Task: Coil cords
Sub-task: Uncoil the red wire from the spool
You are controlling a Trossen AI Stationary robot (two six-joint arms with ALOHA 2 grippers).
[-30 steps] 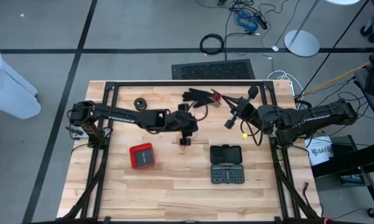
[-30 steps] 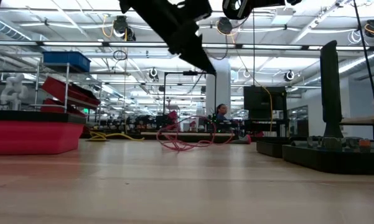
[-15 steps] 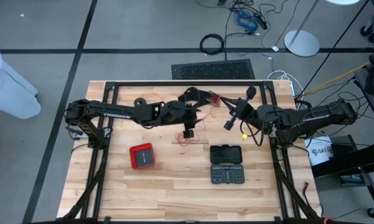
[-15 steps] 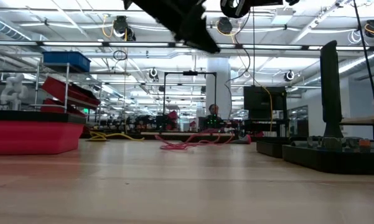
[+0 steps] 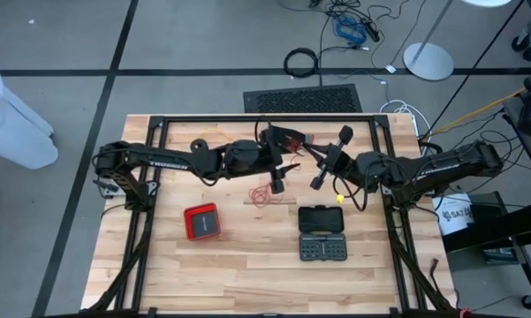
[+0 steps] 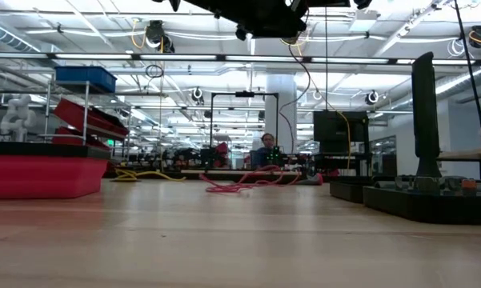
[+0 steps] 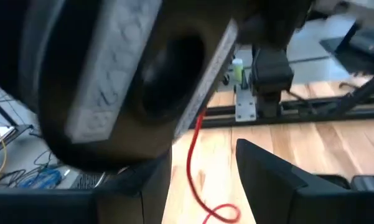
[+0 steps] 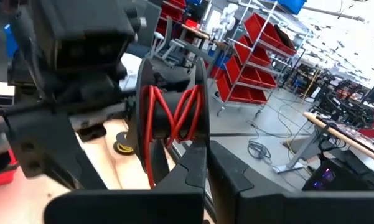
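Fingers on the right gripper [image 5: 316, 180] are pinched closed on a black spool [image 8: 168, 121] wound with thin red cord [image 8: 174, 115]; left gripper [image 5: 277, 184] hangs open mid-table, loose cord trailing beneath.

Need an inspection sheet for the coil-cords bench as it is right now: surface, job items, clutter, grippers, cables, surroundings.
Surface: wooden table, black frame around it, no spills seen.
Job's things: loose red cord lying mid-table; more of it wound on a black spool; small black coil at the far left.
Clutter: red box, open black bit case, black glove.
Grippers: left gripper open above the cord, a strand running between its fingers; right gripper shut on the spool's rim.
Cables: thick black cable ring and blue cable on the floor.
Surroundings: a person far behind the table.
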